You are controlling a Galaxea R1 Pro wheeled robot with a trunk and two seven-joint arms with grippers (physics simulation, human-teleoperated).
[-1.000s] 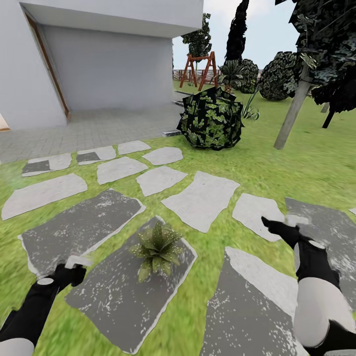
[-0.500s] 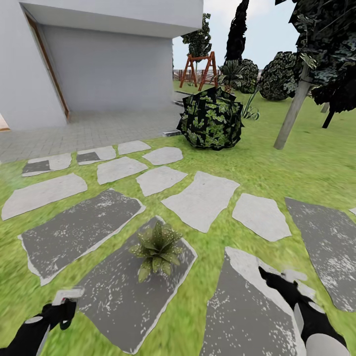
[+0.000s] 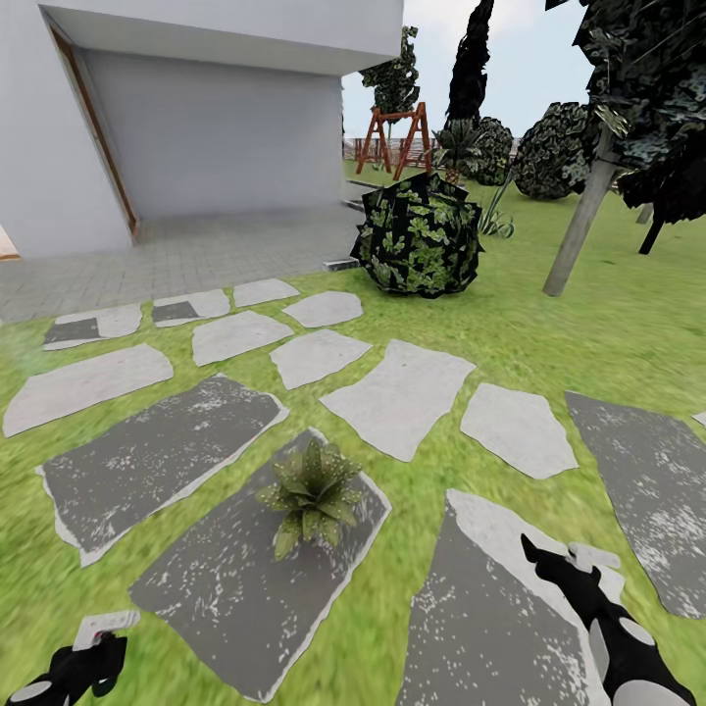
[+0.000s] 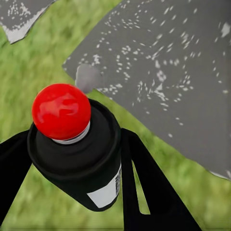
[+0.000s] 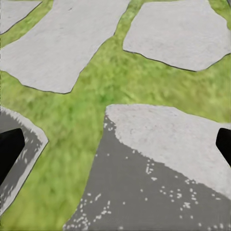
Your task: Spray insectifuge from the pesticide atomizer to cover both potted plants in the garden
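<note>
- Left gripper point(image 4: 72, 159) clamped on the pesticide atomizer point(image 4: 79, 159), red top up, a finger pressed to each side of the dark body.
- Right gripper point(image 5: 115, 139) spread wide, nothing between its fingers.
- One potted plant point(image 3: 312, 490) sits on a dark stepping stone point(image 3: 235, 588). From the head, the left gripper point(image 3: 93, 647) hangs well short of the plant, low and to its left.
- Risk, as I judge it: sprayed from there, mist lands on stone and grass, leaving leaves uncovered.
- Risk: the bottle sits tilted in the grip; a squeeze could slip it.
- Left wrist camera shows the bottle and its white label; the head camera shows plant and round dark shrub point(image 3: 420, 235) beyond it.
</note>
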